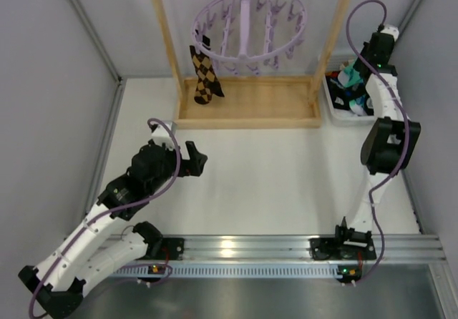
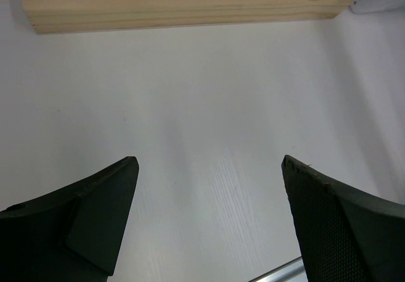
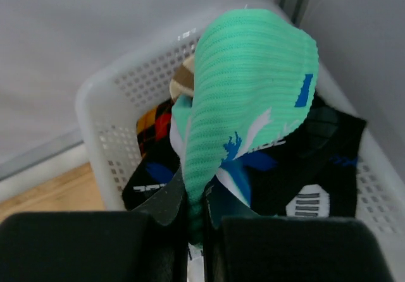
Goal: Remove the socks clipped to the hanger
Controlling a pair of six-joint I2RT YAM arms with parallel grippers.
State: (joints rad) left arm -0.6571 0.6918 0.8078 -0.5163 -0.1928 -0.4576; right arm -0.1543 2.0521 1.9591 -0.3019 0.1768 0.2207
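Observation:
My right gripper (image 3: 196, 201) is shut on a mint-turquoise sock (image 3: 253, 86) with white-and-blue prints and holds it above the white basket (image 3: 104, 98). Black socks (image 3: 323, 146) lie in that basket. In the top view this gripper (image 1: 356, 74) is at the far right, over the basket (image 1: 335, 110). The lilac ring hanger (image 1: 249, 29) hangs at the back from the wooden stand. A dark-brown-and-tan argyle cloth item (image 1: 205, 76) is clipped at its left side. My left gripper (image 1: 199, 160) is open and empty, well above the table (image 2: 209, 162).
The wooden frame stand (image 1: 247, 104) has a flat base tray and two uprights around the hanger. Its front edge shows in the left wrist view (image 2: 183, 7). Grey walls close in left and right. A metal rail (image 1: 250, 247) runs along the near edge.

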